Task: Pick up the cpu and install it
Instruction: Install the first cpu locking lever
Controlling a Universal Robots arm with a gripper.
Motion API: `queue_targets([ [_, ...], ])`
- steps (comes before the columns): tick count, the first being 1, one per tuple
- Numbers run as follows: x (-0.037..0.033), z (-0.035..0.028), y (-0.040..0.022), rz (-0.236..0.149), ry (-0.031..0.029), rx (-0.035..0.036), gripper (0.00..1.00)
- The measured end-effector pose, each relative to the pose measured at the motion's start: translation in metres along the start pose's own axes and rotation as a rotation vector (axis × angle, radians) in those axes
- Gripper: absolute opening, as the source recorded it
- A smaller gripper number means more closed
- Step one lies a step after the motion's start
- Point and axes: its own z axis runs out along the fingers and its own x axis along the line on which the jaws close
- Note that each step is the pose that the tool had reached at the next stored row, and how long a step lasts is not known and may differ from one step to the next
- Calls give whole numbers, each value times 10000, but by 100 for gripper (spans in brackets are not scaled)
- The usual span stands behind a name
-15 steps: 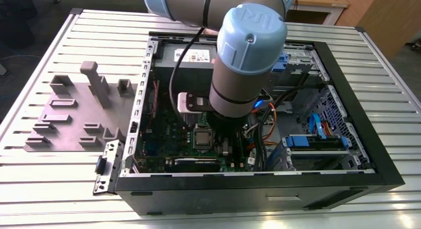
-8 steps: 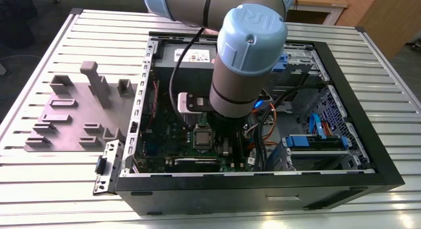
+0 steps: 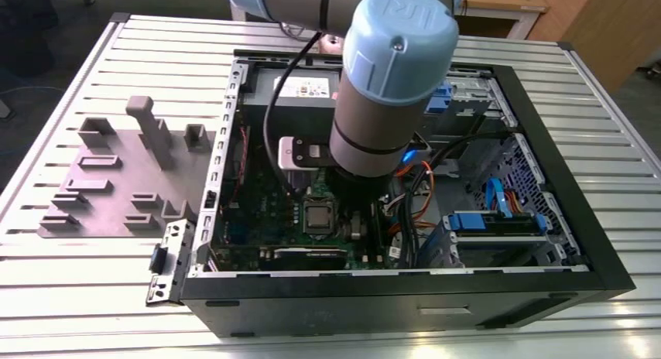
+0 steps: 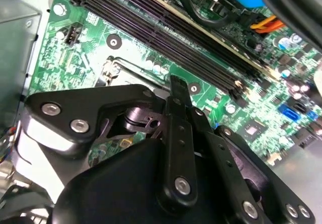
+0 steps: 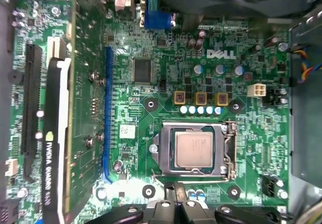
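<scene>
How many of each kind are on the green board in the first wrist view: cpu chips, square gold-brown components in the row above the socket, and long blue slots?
cpu: 1
square gold-brown components: 3
long blue slot: 1
Total: 5

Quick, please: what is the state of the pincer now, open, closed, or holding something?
Pincer: closed; it holds no visible item and hangs just beside the cpu, which sits in the socket.
</scene>
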Motion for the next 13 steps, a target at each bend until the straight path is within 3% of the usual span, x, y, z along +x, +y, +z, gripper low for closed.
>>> queue_targets([
  [5, -6, -125, 3, -1, -12, 0, 11],
  [13, -6, -129, 3, -1, -14, 0, 11],
])
